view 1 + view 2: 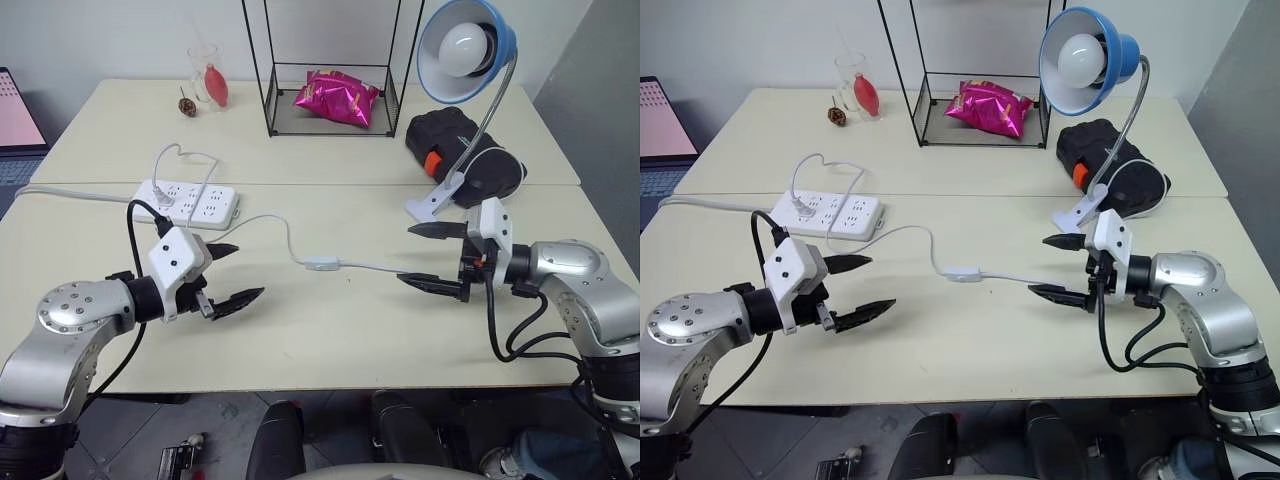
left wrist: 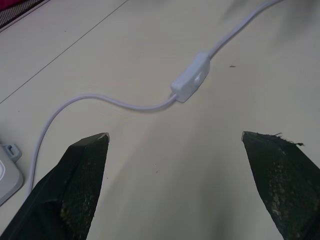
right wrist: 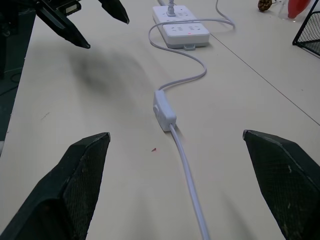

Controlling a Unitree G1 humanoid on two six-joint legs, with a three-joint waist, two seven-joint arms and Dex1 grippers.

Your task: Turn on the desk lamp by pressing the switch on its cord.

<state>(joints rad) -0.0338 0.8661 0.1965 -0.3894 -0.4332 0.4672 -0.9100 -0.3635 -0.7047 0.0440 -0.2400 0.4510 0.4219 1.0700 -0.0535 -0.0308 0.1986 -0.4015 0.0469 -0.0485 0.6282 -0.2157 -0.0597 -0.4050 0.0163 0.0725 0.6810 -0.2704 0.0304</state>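
Two open hands flanking the switch (image 1: 321, 264)

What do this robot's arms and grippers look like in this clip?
Both arms are rounded silver metal with black joints and loose black cables. The left gripper and right gripper each have two pointed black fingers below a white boxy housing; the right wrist shows small orange-red details.

Lamp (image 1: 465, 50): blue shade, white bulb. Switch (image 1: 321, 264), cord (image 1: 270, 226): white. Counter (image 1: 330, 330): cream. Bag (image 1: 336, 97): magenta. Tools: black fingers (image 1: 237, 299).

cream table (image 1: 330, 330) carries cord (image 1: 265, 222), switch (image 1: 321, 264), power strip (image 1: 190, 201), lamp clip (image 1: 432, 203).
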